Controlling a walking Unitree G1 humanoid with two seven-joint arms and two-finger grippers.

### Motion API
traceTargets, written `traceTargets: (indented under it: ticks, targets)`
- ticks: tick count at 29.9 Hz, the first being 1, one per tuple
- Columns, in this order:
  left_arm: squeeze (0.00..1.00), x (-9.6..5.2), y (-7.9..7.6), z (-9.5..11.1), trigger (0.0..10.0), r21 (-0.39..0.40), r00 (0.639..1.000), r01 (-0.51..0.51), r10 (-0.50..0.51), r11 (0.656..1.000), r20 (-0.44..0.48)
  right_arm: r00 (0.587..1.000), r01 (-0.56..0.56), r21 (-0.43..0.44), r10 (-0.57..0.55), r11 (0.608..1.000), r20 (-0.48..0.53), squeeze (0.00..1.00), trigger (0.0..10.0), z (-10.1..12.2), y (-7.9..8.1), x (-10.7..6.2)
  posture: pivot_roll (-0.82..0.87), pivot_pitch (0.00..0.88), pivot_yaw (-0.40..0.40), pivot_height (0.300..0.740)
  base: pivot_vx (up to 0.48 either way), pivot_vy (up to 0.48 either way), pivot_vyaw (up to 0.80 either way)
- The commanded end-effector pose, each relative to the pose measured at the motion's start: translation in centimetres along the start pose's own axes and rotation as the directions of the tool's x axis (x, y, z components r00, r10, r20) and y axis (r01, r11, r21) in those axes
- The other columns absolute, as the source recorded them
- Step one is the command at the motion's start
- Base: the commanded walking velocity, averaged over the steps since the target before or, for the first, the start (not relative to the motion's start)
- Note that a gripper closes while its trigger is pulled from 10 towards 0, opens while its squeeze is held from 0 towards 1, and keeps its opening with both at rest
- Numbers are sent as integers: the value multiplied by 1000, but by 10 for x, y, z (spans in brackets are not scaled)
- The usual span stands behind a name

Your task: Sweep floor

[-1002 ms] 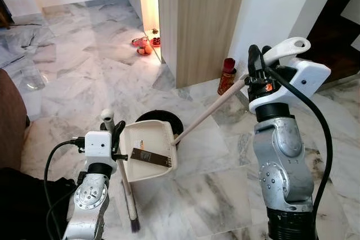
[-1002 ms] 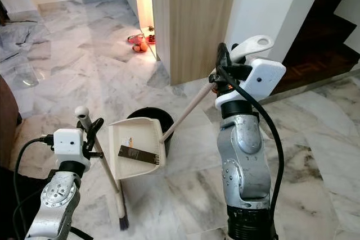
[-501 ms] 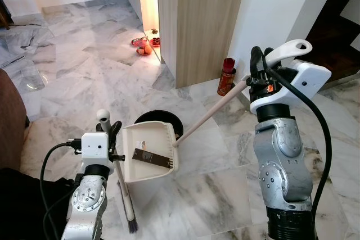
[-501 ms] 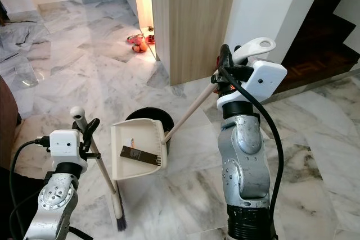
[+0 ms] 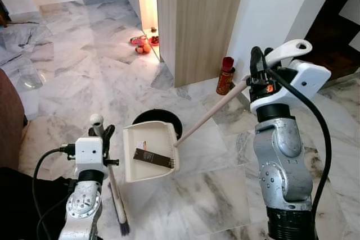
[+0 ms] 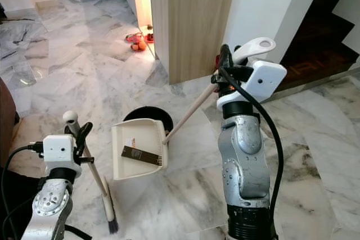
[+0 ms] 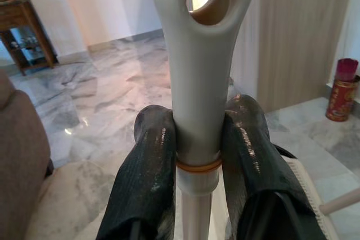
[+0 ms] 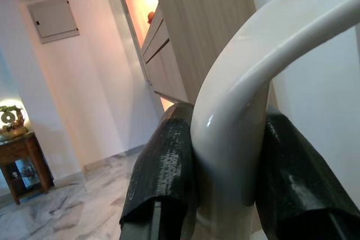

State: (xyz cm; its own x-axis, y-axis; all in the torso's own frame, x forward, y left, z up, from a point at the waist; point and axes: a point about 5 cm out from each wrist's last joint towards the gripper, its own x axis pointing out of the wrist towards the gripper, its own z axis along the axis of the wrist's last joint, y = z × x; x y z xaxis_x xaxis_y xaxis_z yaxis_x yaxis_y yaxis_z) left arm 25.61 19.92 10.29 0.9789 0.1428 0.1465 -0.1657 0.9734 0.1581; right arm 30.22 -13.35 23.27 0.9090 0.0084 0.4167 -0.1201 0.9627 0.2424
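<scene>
Sweeping appears finished. Left gripper (image 7: 197, 161) jaws clenched on broom (image 5: 112, 189), bristles on floor (image 5: 67, 82) at 7 o'clock. Right gripper (image 8: 225, 155) jaws clenched on dustpan (image 5: 149, 153) handle, pan carrying dark debris (image 5: 152, 158) above black bin (image 5: 159, 118). Emptying remains.

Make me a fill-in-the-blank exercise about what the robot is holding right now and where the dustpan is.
1. The left pincer is shut on the handle of the ____.
2. The right pincer grips the long handle of the ____.
3. The dustpan hangs just in front of a round black ____.
4. Beside the wooden cabinet stands a ____ can.

Missing words: broom; dustpan; bin; red
</scene>
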Motion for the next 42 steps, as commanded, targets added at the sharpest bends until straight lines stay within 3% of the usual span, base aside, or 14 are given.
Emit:
traceTargets:
  ticks: [1, 7, 15, 42]
  targets:
    - [0, 0, 6, 11, 10000, 16, 998, -28, 27, 999, 51, 997, -17, 22, 16, 1000, 73, 0, 10000, 13, 6, 5, 162, 96, -20, 740, 0, 0, 0]
    - [0, -4, 14, 11, 10000, 26, 997, -65, 63, 998, 49, 998, -14, 18, 13, 1000, 68, 0, 10000, 12, 5, 4, 162, 94, -21, 740, 0, 0, 0]
    - [0, -6, 13, 11, 10000, 30, 997, -68, 67, 997, 46, 998, -21, 23, 20, 1000, 65, 0, 10000, 11, 6, 4, 161, 91, -23, 740, 0, 0, 0]
    - [0, -3, 12, 10, 10000, 39, 996, -85, 83, 996, 44, 998, -34, 31, 32, 999, 58, 0, 10000, 10, 8, 5, 159, 97, -26, 740, 355, 0, 0]
